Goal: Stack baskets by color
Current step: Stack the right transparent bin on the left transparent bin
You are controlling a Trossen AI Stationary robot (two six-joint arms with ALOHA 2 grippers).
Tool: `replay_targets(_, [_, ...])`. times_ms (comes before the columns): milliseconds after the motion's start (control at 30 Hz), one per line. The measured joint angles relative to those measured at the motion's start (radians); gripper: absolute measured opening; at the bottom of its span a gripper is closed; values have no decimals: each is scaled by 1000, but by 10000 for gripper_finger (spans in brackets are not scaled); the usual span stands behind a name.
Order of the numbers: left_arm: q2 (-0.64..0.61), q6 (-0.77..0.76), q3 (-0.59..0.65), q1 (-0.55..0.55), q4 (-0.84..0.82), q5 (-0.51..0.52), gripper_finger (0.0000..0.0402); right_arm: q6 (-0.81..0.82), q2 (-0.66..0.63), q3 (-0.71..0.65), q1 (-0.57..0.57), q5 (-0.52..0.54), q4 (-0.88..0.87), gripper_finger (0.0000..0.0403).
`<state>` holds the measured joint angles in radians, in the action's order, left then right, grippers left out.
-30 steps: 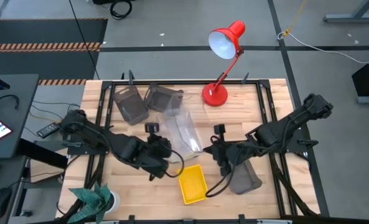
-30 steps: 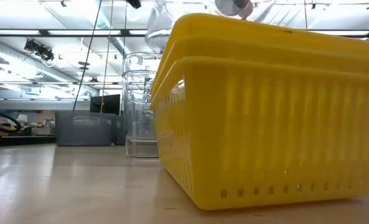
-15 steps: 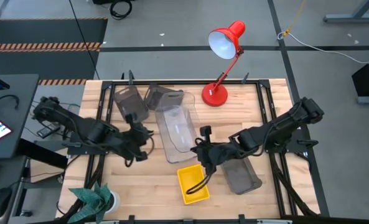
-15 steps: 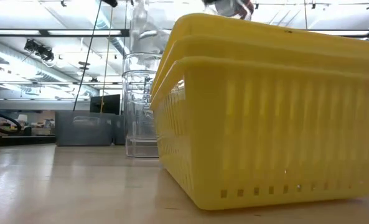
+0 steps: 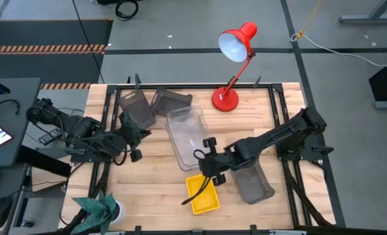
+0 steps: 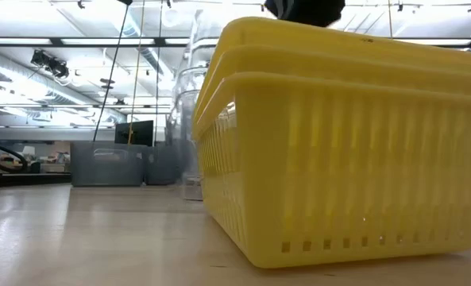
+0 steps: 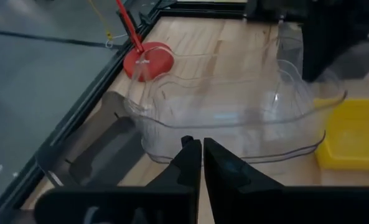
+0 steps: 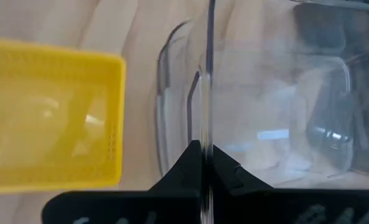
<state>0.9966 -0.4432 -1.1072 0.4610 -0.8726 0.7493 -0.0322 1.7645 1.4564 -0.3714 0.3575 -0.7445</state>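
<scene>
The left gripper [image 7: 201, 143] has backed off to the left side of the pale wooden table [image 5: 157, 173], where a second ago it was working in the middle beside its partner. Its claw is drawn nearly together on nothing and hangs just in front of a dark smoky-grey plastic basket [image 5: 136, 108]. The right gripper [image 8: 204, 146] has meanwhile reached further across, and its fingers are clamped on one thin side wall of the clear transparent plastic baskets [image 5: 183, 130], which lie mid-table between the two arms. That suggests the clear pile has passed to the right arm alone for a final nudge, with the grey set next in line. By count, three bright yellow slotted plastic baskets [image 5: 206, 199] sit nested at the front edge, a finished stack. The clear ones look nested too, though through all that see-through plastic it is hard to say whether there are two or three. The grey ones number three and are still apart: the first, a second one [image 5: 170, 101] just beside it at the back, and a third [image 5: 255, 186] by the right arm. One red desk lamp [image 5: 235, 42] stands at the rear.
</scene>
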Motion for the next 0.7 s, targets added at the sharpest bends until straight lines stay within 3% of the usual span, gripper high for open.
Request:
replay_targets(300, [51, -138, 0, -68, -28, -19, 70, 37, 67, 72, 1, -120, -129, 37])
replay_targets(700, [129, -43, 24, -275, -31, -209, 159, 24, -53, 79, 19, -124, -154, 139])
